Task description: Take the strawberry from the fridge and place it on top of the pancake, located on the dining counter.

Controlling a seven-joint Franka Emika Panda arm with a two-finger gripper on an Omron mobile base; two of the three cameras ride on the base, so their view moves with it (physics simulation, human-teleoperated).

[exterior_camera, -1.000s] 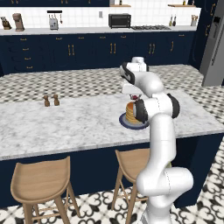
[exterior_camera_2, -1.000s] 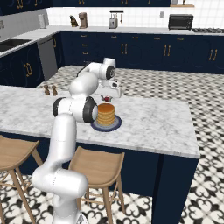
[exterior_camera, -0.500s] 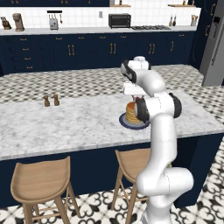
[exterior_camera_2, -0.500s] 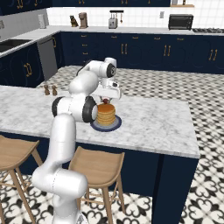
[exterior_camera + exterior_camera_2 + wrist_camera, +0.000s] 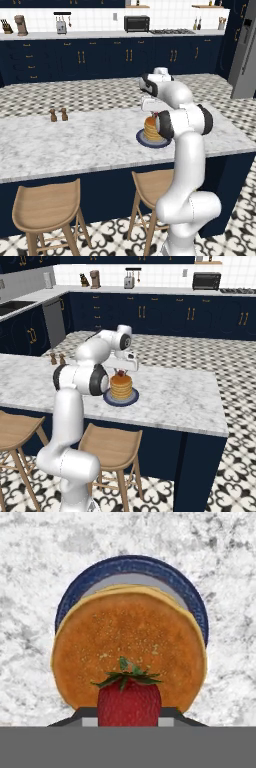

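Your pincer (image 5: 120,374) hangs just above the pancake (image 5: 121,387), closed on the strawberry (image 5: 129,704). In the hand view you look straight down: the strawberry sits between the dark fingertips (image 5: 85,714) at the bottom, its green leaves pointing up, with the round orange-brown pancake (image 5: 129,647) below it on a dark blue plate (image 5: 131,563). The plate (image 5: 142,140) rests on the marble counter (image 5: 75,140), toward its right half in the left base view. Whether the strawberry touches the pancake you cannot tell. Two small brown shakers (image 5: 58,115) stand close together to the left on the same counter. Wooden stools (image 5: 47,207) stand in front of it. The fridge (image 5: 245,55) stands at the far right.
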